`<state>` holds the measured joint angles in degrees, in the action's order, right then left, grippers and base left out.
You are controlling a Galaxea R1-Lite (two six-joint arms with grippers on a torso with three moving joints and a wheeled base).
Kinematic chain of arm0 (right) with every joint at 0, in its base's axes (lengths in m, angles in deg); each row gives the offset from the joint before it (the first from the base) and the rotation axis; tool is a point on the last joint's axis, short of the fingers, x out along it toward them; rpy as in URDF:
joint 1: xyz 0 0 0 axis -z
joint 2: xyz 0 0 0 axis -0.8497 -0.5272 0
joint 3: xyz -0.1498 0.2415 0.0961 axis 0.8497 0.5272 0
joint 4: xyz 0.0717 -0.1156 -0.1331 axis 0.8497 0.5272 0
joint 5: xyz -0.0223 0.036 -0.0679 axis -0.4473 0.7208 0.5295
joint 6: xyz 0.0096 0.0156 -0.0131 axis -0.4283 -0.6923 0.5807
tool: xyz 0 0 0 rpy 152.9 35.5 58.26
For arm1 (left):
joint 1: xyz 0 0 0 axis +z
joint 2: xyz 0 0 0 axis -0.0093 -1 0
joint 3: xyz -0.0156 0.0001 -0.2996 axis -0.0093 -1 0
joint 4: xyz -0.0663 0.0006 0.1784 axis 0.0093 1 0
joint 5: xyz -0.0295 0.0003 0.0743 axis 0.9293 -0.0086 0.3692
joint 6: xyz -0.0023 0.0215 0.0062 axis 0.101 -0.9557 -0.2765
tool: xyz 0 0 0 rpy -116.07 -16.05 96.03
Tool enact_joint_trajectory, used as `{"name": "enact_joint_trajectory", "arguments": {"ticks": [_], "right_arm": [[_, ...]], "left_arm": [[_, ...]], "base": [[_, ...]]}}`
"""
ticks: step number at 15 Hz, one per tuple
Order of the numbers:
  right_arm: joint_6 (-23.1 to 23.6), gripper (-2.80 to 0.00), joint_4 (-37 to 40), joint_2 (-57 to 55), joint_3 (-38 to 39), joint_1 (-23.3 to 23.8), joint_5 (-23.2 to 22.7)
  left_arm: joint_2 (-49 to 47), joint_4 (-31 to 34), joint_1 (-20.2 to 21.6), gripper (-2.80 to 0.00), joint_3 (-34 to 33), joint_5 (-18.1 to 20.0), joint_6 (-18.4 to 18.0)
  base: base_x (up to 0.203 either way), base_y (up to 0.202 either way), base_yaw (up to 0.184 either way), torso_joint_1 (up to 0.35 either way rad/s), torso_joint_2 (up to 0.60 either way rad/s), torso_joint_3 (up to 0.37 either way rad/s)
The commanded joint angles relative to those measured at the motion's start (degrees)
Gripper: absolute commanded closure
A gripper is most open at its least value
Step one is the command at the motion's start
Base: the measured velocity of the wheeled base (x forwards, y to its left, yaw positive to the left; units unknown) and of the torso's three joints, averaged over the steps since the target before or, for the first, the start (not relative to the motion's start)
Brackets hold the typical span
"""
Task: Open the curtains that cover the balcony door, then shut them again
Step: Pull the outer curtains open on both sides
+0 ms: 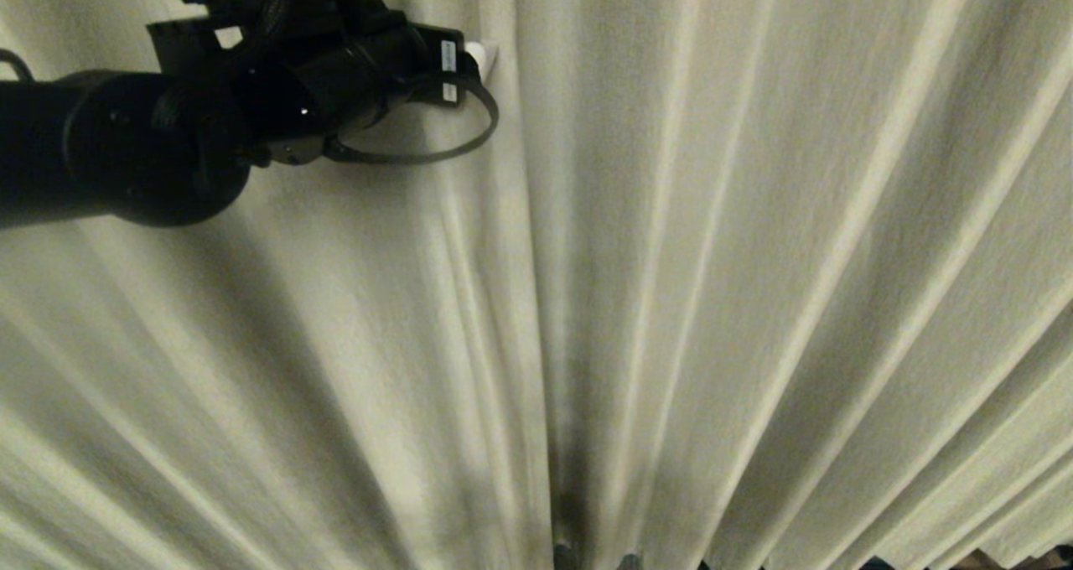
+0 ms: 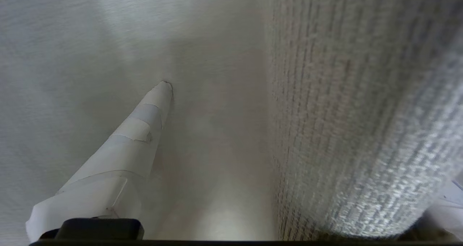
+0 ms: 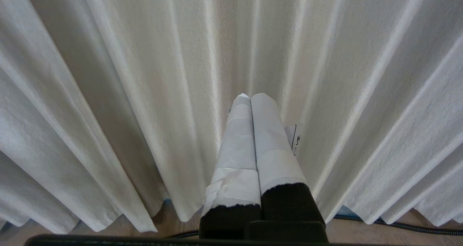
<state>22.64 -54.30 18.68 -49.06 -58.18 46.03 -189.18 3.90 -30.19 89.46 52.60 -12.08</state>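
The cream pleated curtains (image 1: 712, 260) hang drawn across the whole head view, and the balcony door is hidden behind them. My left arm reaches in from the upper left and its gripper (image 1: 482, 54) presses into the cloth beside a pleat. In the left wrist view the gripper (image 2: 246, 105) stands open. One white-taped finger (image 2: 126, 144) lies against flat cloth, and a thick fold of curtain (image 2: 361, 112) covers the other side. My right gripper (image 3: 250, 96) is shut on nothing, low down, pointing at the curtains' (image 3: 108, 94) lower part.
The curtain hems end just above a wooden floor (image 3: 416, 235). A black cable (image 3: 398, 226) runs along the floor under the hems on one side.
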Motion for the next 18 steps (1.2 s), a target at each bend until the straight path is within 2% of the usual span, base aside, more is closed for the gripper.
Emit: {"name": "enact_joint_trajectory", "arguments": {"ticks": [1, 6, 9, 11, 18], "right_arm": [[0.05, 0.0, -0.03, 0.0, 0.0, 0.0, -0.02], [0.05, 0.0, -0.03, 0.0, 0.0, 0.0, -0.02], [0.05, 0.0, -0.03, 0.0, 0.0, 0.0, -0.02], [0.05, 0.0, -0.03, 0.0, 0.0, 0.0, -0.02], [0.05, 0.0, -0.03, 0.0, 0.0, 0.0, -0.02]], "left_arm": [[-0.74, -0.16, 1.24, -2.8, 0.78, -0.06, -0.1], [-3.38, -0.25, 3.95, -2.8, 4.05, -0.21, -1.16], [-4.67, -3.21, 5.41, -2.8, 5.35, -1.17, -1.64], [-5.06, -5.36, 6.5, -2.8, 5.21, -2.21, -2.04], [-3.46, -5.53, 9.88, -2.8, 4.73, -2.32, -1.96]], "base": [[0.0, 0.0, 0.0, 0.0, 0.0, 0.0], [0.0, 0.0, 0.0, 0.0, 0.0, 0.0], [0.0, 0.0, 0.0, 0.0, 0.0, 0.0], [0.0, 0.0, 0.0, 0.0, 0.0, 0.0], [0.0, 0.0, 0.0, 0.0, 0.0, 0.0]]}}
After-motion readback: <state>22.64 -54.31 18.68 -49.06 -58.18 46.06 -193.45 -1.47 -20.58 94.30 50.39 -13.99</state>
